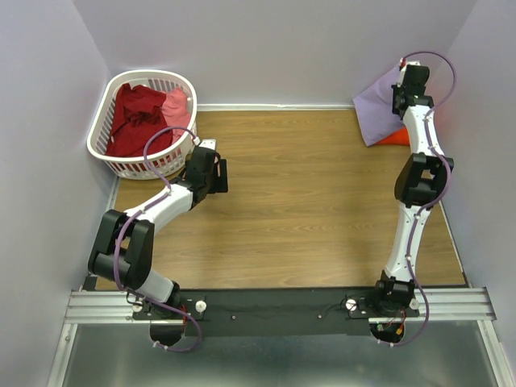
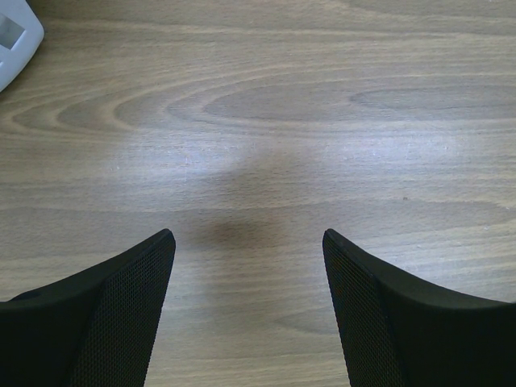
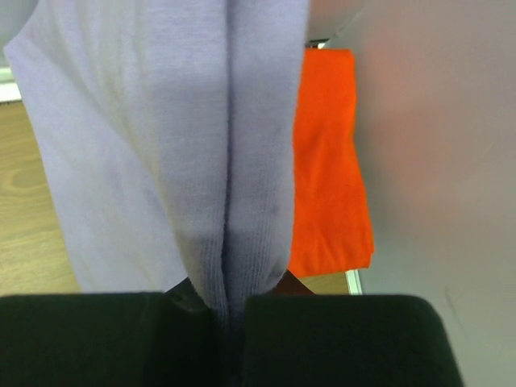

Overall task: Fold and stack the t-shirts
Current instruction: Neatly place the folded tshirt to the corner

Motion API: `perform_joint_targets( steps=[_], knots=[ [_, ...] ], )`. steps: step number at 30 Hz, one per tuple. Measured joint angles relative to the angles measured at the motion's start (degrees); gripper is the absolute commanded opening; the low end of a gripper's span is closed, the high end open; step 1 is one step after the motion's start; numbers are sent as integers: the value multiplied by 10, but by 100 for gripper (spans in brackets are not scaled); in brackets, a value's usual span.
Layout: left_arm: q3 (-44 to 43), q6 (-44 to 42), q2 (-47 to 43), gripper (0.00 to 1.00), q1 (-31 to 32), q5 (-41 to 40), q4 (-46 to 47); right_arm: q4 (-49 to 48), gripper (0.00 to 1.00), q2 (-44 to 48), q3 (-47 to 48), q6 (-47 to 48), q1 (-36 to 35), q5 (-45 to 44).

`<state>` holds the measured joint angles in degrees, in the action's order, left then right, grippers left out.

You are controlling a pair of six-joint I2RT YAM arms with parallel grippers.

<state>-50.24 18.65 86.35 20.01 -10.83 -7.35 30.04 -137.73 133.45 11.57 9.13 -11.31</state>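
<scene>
- My right fingers (image 3: 339, 339) are clamped on a fold of the large lavender-purple soft cloth t-shirt (image 3: 161, 161). The cloth rises from between them in a pinched ridge.
- This shirt is at the far right corner of the wood-grain table (image 1: 306, 201), close to the right wall.
- The bright orange cloth t-shirt (image 3: 326, 161) lies under it on the right, partly covered, and looks flat and smooth.
- My left fingers (image 2: 105, 322) stand wide apart and hold nothing, over bare wood on the left side of the table.
- The white slotted plastic laundry basket (image 1: 101, 129) sits just to their far left, in the far left corner.
- A crumpled dark red cloth t-shirt (image 1: 137, 117) fills most of the basket. A pink cloth t-shirt (image 1: 176, 103) is tucked against its right side.
</scene>
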Motion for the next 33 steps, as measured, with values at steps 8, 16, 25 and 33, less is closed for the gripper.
perform_joint_targets(
  steps=[8, 16, 25, 33],
  knots=[
    [0, 0, 7, 81, 3, 0, 0, -4, 1, -42, 33, -2, 15, -2],
    [0, -1, 14, 81, 5, 0, 0, -13, 2, -88, 33, -22, 41, -8],
    [0, -5, 19, 82, 17, -5, 0, -52, 18, -96, 30, -32, 49, -47],
    [-8, -7, 25, 82, 24, -10, 0, -70, 37, -106, 23, -61, 49, -118]
  ],
)
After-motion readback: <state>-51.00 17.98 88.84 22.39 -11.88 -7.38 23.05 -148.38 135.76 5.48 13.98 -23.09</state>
